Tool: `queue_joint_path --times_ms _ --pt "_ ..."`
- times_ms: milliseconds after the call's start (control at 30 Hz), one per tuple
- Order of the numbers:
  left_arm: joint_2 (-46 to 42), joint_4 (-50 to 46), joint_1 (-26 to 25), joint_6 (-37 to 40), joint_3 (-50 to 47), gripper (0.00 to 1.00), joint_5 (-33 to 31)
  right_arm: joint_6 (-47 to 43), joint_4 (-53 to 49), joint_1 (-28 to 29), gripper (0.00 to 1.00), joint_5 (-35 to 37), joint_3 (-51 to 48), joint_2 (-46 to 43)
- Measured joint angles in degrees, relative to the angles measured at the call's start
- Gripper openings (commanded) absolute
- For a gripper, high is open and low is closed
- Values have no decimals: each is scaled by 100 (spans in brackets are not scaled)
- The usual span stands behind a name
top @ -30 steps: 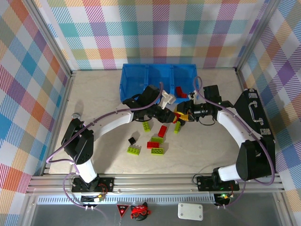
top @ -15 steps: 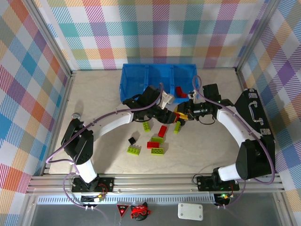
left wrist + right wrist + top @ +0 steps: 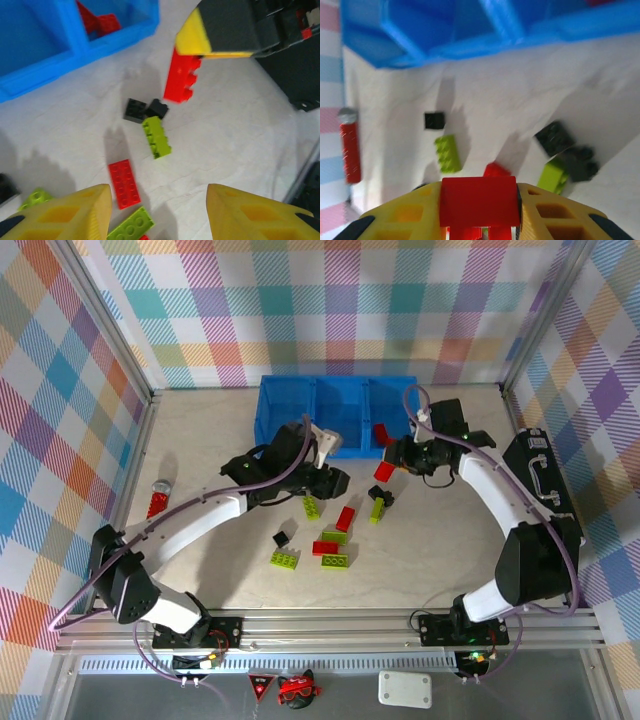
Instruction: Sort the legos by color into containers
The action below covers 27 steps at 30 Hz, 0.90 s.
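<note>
Right pincer (image 3: 389, 464) is clenching a red lego (image 3: 384, 471) between its yellow pads, and from the right wrist view that lego (image 3: 479, 200) is sitting squarely in the grip, lifted off the pale surface (image 3: 200, 450). It is hanging just at 6 o'clock from the right-hand compartment of the blue bin (image 3: 262, 418), which is standing at the 12 o'clock end of the surface. Another red brick (image 3: 383, 433) is already lying inside that right compartment. Left pincer (image 3: 332, 481) is hovering with its fingers (image 3: 65, 215) spread wide and nothing between them, over the loose pieces. Those pieces are lying scattered at 6 o'clock from the bin: a lime brick (image 3: 312, 507), a red one (image 3: 345, 518), a small black one (image 3: 281, 538), and a black and lime pair (image 3: 379, 503) touching each other below the held lego. At 9 o'clock a red glittery cylinder (image 3: 157, 502) is lying alone, and at 3 o'clock a black case (image 3: 540, 480) is resting by the wall.
</note>
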Motion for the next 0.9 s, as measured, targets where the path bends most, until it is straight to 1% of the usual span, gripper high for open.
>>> queue_joint_path --times_ms 133,267,333,467,667,900 --pt "-310 -133 0 -173 -365 52 -420 -378 -42 0 28 922 570 422" --pt "-452 -234 0 -315 -562 50 -621 -728 -46 0 30 1703 1141 905" --pt "-470 -247 0 -356 -590 50 -669 -881 -37 0 31 1996 1508 1226" --pt "-470 -258 0 -424 -592 50 -721 -1141 -24 0 31 2446 2188 1906" --pt "-509 -326 0 -466 -592 48 -732 -1475 -175 0 32 2785 3115 2907" --pt "-551 -492 0 -459 -592 48 -774 -1696 -490 0 35 2889 3816 3751"
